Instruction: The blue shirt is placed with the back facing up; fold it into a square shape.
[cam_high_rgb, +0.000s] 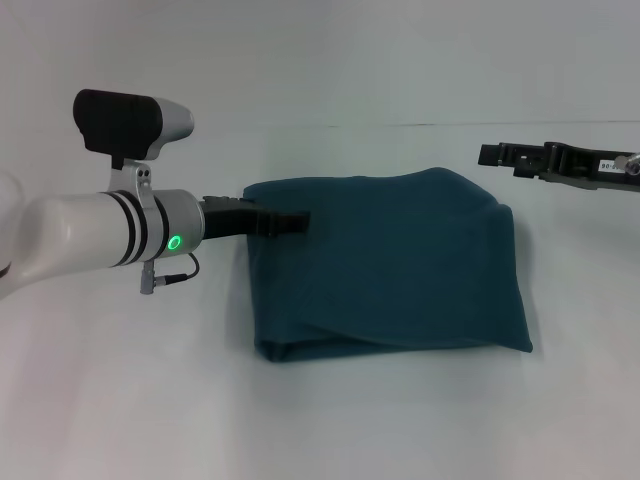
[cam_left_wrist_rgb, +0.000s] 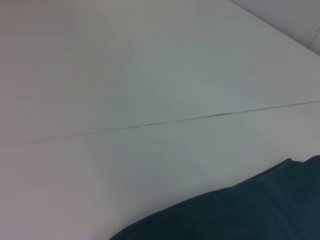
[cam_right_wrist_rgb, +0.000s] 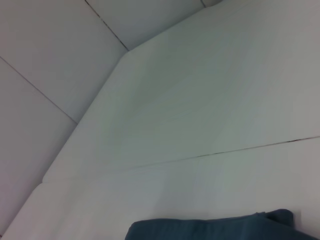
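Note:
The blue shirt lies folded into a rough square in the middle of the white table. My left gripper reaches in from the left, its black tip over the shirt's upper left edge. My right gripper hangs at the far right, off the shirt's far right corner and apart from it. An edge of the blue shirt shows in the left wrist view, and the right wrist view also catches an edge of the blue shirt. Neither wrist view shows any fingers.
The white table stretches all around the shirt. A thin dark seam runs across the table top behind it. A wall rises beyond the table's far edge.

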